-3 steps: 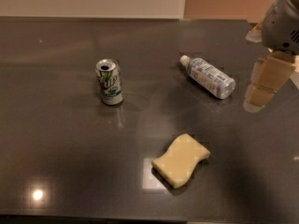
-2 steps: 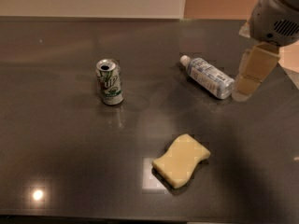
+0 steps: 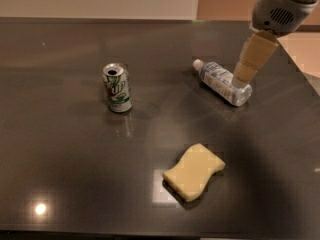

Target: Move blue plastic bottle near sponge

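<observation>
i've got the gripper (image 3: 244, 75) right over the base end of the blue plastic bottle (image 3: 220, 81), which lies on its side on the dark table (image 3: 65, 159), cap toward the green-white soda can (image 3: 117, 88). open or closed, i can't tell. the sponge (image 3: 194, 172) sits apart, nearer the front, so i judge grasping comes first.

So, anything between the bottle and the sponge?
Nothing visible does. Bare dark tabletop separates the clear bluish plastic bottle from the pale yellow wavy sponge; the green-white soda can stands well left. The gripper hangs at the bottle's base end.
</observation>
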